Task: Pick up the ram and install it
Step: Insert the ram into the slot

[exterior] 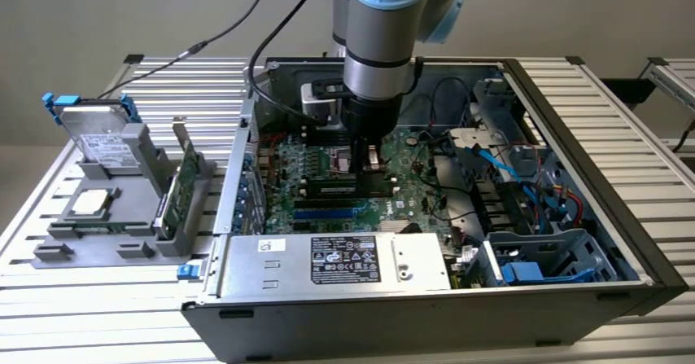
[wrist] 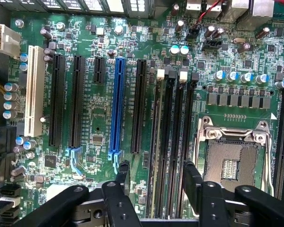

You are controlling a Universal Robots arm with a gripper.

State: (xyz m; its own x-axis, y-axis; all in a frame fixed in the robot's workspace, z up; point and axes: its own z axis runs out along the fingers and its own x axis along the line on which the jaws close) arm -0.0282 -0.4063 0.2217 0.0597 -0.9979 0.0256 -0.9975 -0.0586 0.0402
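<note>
The ram (wrist: 156, 142) shows edge-on as a thin green-grey strip standing in one of the long black memory slots of the motherboard (wrist: 94, 123), beside the processor socket. My gripper (wrist: 157, 177) hangs straight over that slot. Its two black fingers (wrist: 123, 177) stand wide apart, one on each side of the stick and clear of it, so it is open. In the exterior view the gripper (exterior: 367, 156) reaches down into the open computer case, just above the board.
An open processor socket (wrist: 232, 156) lies next to the memory slots, with a blue slot (wrist: 117, 109) and a white slot (wrist: 34, 90) further off. The power supply (exterior: 347, 262) and drive cage (exterior: 543, 258) crowd the case. A grey rack holds a hard drive (exterior: 103, 140), a green card (exterior: 185, 177) and a silver chip (exterior: 93, 203).
</note>
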